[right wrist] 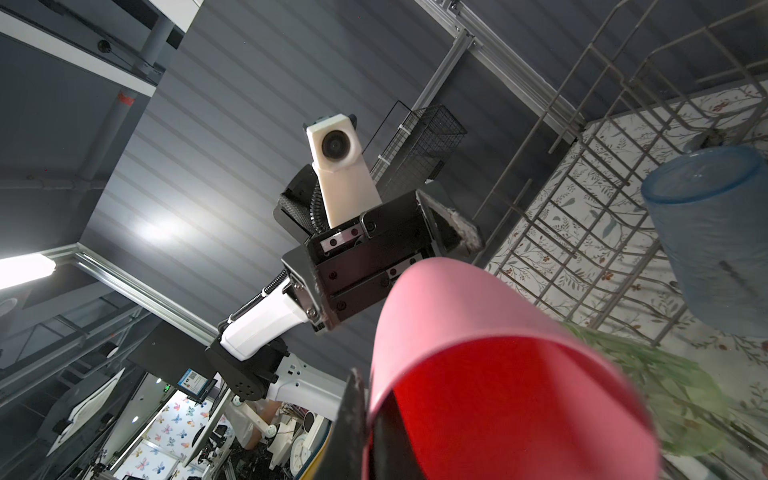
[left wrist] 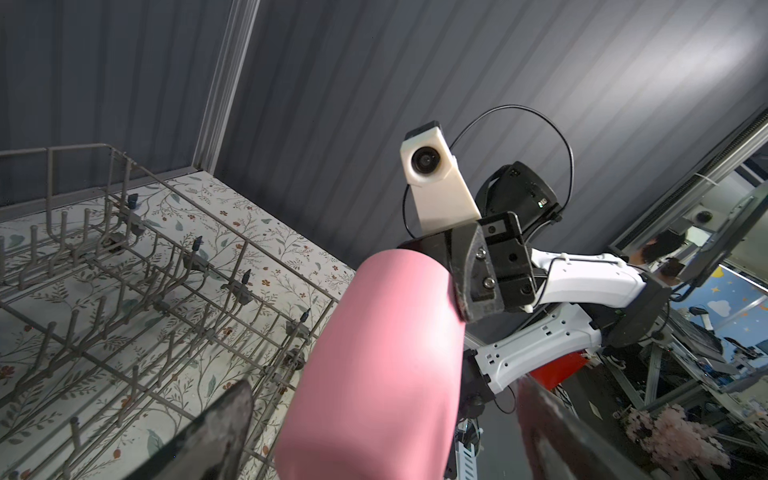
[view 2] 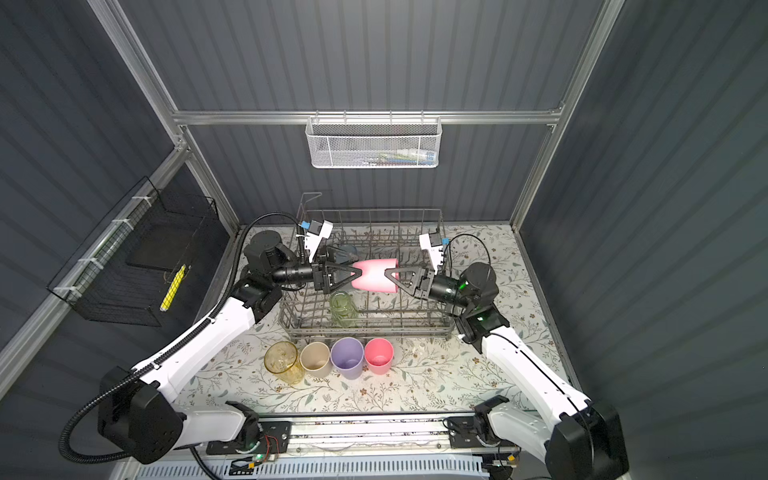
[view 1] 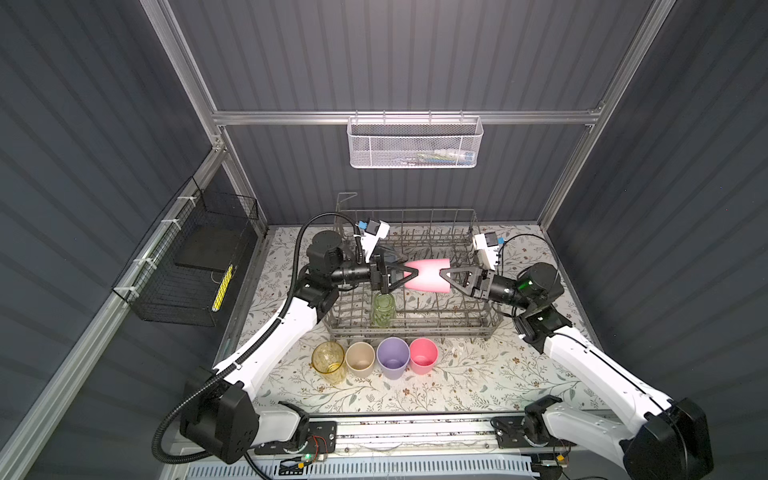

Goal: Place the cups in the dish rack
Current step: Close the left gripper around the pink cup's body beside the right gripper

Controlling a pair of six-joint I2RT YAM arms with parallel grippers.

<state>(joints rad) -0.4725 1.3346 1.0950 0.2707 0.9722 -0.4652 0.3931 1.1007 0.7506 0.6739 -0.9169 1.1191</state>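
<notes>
Two in so far, green cup [view 1: 383, 309] and blue-grey cup [right wrist: 715, 249] sitting in the dish rack [view 1: 440, 328], while the right hand [view 1: 441, 273] clamps a pink cup [view 1: 429, 283] by its rim above it, the left hand [view 1: 409, 276] spread wide around the base, and the yellow cup [view 1: 329, 360], beige cup [view 1: 360, 359], lavender cup [view 1: 392, 357] and second pink cup [view 1: 424, 355] wait on the counter [view 1: 478, 382].

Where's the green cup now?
In both top views, the green cup sits inside the dish rack near its front edge, left of centre, in front of the held pink cup.
</notes>
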